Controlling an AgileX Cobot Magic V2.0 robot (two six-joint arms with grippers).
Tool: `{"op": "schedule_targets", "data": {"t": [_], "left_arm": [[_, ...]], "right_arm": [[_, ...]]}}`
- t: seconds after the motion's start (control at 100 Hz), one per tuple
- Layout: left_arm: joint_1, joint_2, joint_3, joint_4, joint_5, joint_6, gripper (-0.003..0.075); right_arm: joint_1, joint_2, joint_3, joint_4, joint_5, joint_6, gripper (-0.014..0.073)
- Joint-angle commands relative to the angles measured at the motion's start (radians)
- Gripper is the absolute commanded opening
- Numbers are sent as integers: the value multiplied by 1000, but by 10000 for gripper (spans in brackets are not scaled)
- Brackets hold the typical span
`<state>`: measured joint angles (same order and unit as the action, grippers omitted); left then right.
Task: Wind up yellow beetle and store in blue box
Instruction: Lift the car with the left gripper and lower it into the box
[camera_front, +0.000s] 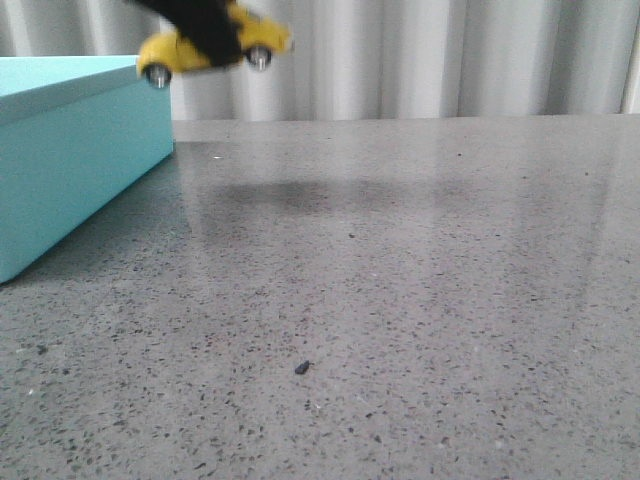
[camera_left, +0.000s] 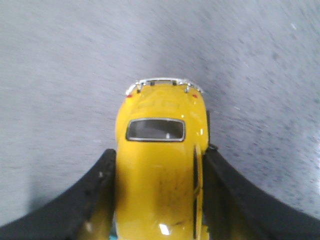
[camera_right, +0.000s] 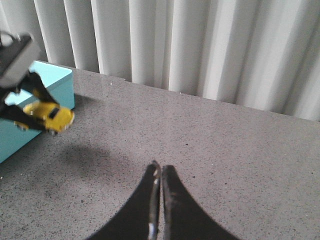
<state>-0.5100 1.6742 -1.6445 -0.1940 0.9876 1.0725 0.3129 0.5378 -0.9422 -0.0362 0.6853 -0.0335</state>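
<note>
1. Two hands are in view. The left hand (camera_left: 159, 200) is clamped on the beetle (camera_front: 215, 45), one black finger (camera_left: 95, 195) pressed against each side of the body.
2. Beetle position: held in the air, clear of the surface (camera_front: 400, 300), just beside the far top corner of the box (camera_front: 70, 150). It is roughly level, wheels down, and touches neither box nor surface.
3. Box position: resting on the surface at the robot's left, top face showing.
4. Right hand (camera_right: 160, 200): fingers pressed together, gripping nothing, well apart from the beetle.
5. Background: pale pleated curtain (camera_front: 450, 55).
</note>
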Motion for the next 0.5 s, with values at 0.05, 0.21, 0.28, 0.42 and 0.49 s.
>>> {"op": "schedule_targets", "data": {"t": [0.05,0.21,0.28,0.42,0.49], "left_arm": [[23,-81,-86,142,-23,-139,-21],[101,-98,-86,351,27,-436,-21],[153,-102,-86,359,39,-521,-21],[255,-97,-86,358,118,-681,-21],[308,-83,-86,354,164,-762,-21]], "right_arm": [[1,16,-25,-3,-88,-6,-41],[1,16,-25,1,-90,-6,-41],[1,16,-25,5,-90,-6,-41],[1,16,-25,5,-90,-6,-41],[1,16,-25,5,-90,-6,-41]]}}
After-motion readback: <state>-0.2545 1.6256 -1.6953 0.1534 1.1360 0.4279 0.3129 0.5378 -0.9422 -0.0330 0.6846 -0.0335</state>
